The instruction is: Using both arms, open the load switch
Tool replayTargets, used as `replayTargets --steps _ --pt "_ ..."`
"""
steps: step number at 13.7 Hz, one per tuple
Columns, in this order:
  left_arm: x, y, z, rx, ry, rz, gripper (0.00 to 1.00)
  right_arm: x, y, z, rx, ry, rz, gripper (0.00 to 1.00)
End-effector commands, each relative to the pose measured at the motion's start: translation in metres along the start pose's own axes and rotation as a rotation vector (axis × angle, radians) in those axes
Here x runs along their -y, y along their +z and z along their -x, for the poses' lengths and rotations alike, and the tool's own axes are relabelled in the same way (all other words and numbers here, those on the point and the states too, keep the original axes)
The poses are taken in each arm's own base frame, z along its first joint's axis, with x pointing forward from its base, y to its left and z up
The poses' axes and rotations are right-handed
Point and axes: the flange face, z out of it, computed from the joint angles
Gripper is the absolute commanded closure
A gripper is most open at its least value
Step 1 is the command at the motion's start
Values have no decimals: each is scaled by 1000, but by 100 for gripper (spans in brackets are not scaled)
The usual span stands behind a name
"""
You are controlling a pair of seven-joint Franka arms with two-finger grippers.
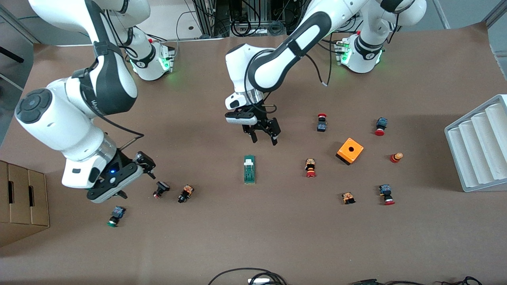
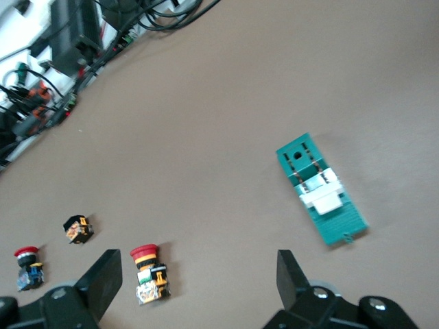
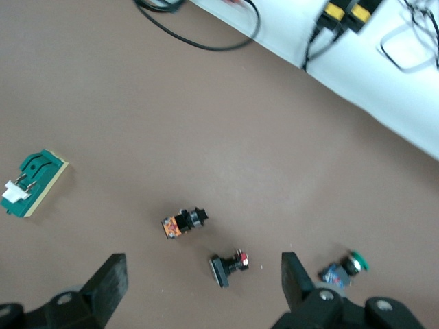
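The load switch (image 1: pixel 249 169) lies flat on the brown worktop (image 1: pixel 253 237), near its middle, with its long side running toward the front camera. Its white sliding piece (image 1: pixel 248 160) sits at the end farther from that camera. Nothing touches the switch.

The left end effector (image 1: pixel 264 137) hangs in the air over bare worktop just short of the switch's white end, its two black fingers (image 2: pixel 103 277) spread wide and holding nothing. In the left wrist view the switch (image 2: pixel 321 189) shows ahead of the fingers, with a red-capped push button (image 2: pixel 147 271) lying on its side near one fingertip.

The right end effector (image 1: pixel 136 176) hovers toward the right arm's end of the worktop, well apart from the switch, also wide open and empty. Below it lie a green-capped button (image 1: pixel 115 216), a black button (image 1: pixel 160 189) and an orange-and-black button (image 1: pixel 185 193).

An orange box (image 1: pixel 349 151) with a hole stands toward the left arm's end, among more red-capped buttons.
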Motion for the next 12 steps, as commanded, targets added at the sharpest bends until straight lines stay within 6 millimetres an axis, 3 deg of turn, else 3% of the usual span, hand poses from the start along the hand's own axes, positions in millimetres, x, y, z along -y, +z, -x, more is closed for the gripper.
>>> replayTargets --steps 1,4,7,9,12 --pt "22 -26 -26 50 33 61 0 -25 -8 14 4 128 -51 0" --pt "89 -25 -49 130 -31 126 0 -62 -8 37 67 274 -56 0" --pt "137 -33 -59 213 -99 249 0 -96 -11 57 121 293 20 0" --pt "172 -34 -66 268 -84 302 0 -100 -18 56 154 240 118 0" --pt "226 -62 -76 340 7 335 0 -112 -40 66 130 257 125 0"
